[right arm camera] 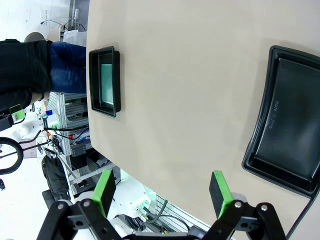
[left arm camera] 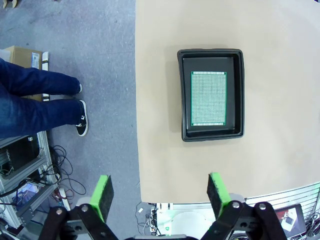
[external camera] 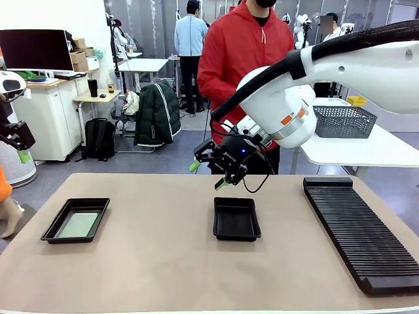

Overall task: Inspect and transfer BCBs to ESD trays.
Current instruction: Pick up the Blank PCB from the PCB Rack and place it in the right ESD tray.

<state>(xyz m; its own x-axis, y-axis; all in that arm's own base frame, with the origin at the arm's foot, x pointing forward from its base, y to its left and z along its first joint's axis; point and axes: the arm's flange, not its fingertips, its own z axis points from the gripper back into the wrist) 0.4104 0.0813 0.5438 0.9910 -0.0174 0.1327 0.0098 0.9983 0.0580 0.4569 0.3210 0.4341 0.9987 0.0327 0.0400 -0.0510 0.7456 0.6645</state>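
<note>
Two black ESD trays lie on the tan table. The left tray (external camera: 52, 224) holds one pale green BCB (external camera: 78, 224); my left wrist view looks straight down on that tray (left arm camera: 183, 95) and its board (left arm camera: 208, 98). High above them my left gripper (left arm camera: 160, 195) is open, with nothing between its green pads. The middle tray (external camera: 236, 238) is bare. My right gripper (external camera: 208, 175) hovers open to its left, toward the table's near edge. In the right wrist view, this gripper (right arm camera: 162, 192) stands open over bare table, the bare tray (right arm camera: 290, 120) on the right and the loaded tray (right arm camera: 92, 82) farther off.
A long black ribbed rack (external camera: 363, 229) runs along the table's right side. A person in a red jacket (external camera: 245, 52) stands at the far edge behind my right arm. A grey mesh basket (external camera: 344, 121) sits on a white side table.
</note>
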